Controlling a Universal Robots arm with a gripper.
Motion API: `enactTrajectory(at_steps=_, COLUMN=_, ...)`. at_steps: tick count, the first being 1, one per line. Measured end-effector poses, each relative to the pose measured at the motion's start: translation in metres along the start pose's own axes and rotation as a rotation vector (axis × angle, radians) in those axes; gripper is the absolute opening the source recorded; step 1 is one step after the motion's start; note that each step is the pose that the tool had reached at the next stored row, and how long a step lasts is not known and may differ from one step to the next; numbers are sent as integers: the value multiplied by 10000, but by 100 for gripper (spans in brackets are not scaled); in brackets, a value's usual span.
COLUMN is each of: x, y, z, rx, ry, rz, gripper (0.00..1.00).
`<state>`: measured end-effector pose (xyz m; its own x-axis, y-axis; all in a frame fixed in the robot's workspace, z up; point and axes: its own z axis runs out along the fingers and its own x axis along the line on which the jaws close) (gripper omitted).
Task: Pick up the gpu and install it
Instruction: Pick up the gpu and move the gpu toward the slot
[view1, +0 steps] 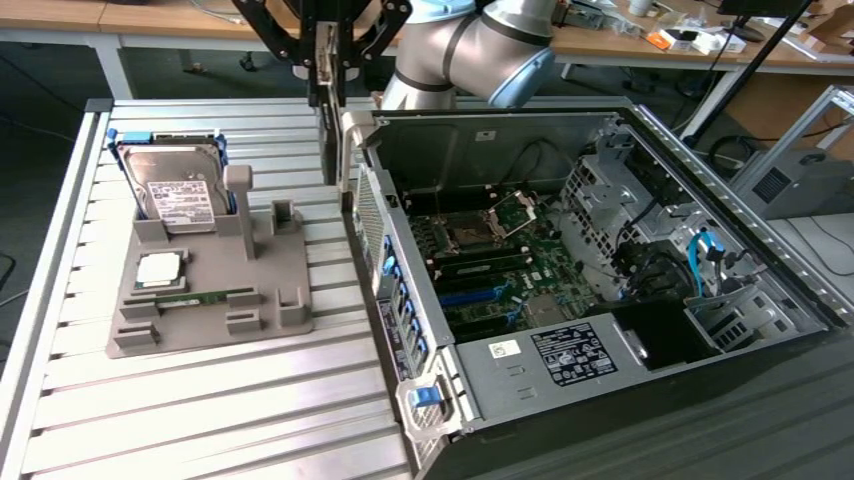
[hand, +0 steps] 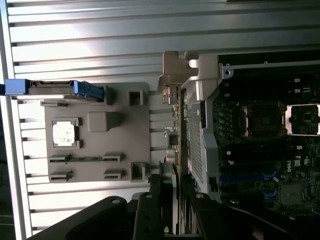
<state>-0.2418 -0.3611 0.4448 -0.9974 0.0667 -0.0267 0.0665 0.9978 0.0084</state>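
The gpu (view1: 324, 85) is a thin dark card hanging edge-down from my gripper (view1: 327, 55), high over the gap between the grey parts holder (view1: 267, 290) and the open computer case (view1: 534, 150). In the wrist view the gpu (hand: 175, 130) runs out from between my black fingers (hand: 150, 215), with its silver bracket (hand: 175, 72) at the far end. The gripper (hand: 172, 205) is shut on the card. The card sits just outside the case's rear wall, beside the motherboard (hand: 250, 150).
On the grey holder stand a silver hard drive (view1: 180, 195) in a blue frame, a processor chip (view1: 160, 267) and a green memory stick (view1: 194, 297). The case lies open with its motherboard (view1: 481, 260) and blue slots facing up. All sit on a slatted metal table (view1: 200, 400).
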Motion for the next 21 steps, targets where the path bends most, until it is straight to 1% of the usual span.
enactTrajectory(at_steps=7, x=-27, y=2, z=1, rx=37, ry=-3, rz=-1, gripper=27)
enactTrajectory(at_steps=9, x=-54, y=4, z=2, rx=75, ry=-5, rz=-2, gripper=27)
enactTrajectory(at_steps=11, x=-84, y=6, z=3, rx=125, ry=-9, rz=-4, gripper=27)
enactTrajectory(at_steps=13, x=-123, y=8, z=4, rx=209, ry=-14, rz=-5, gripper=27)
enactTrajectory(at_steps=15, x=-150, y=10, z=4, rx=274, ry=-18, rz=-7, gripper=27)
enactTrajectory(at_steps=16, x=-174, y=12, z=5, rx=321, ry=-21, rz=-9, gripper=27)
enactTrajectory(at_steps=17, x=-187, y=12, z=6, rx=342, ry=-23, rz=-9, gripper=27)
enactTrajectory(at_steps=21, x=-212, y=14, z=7, rx=379, ry=-25, rz=-11, gripper=27)
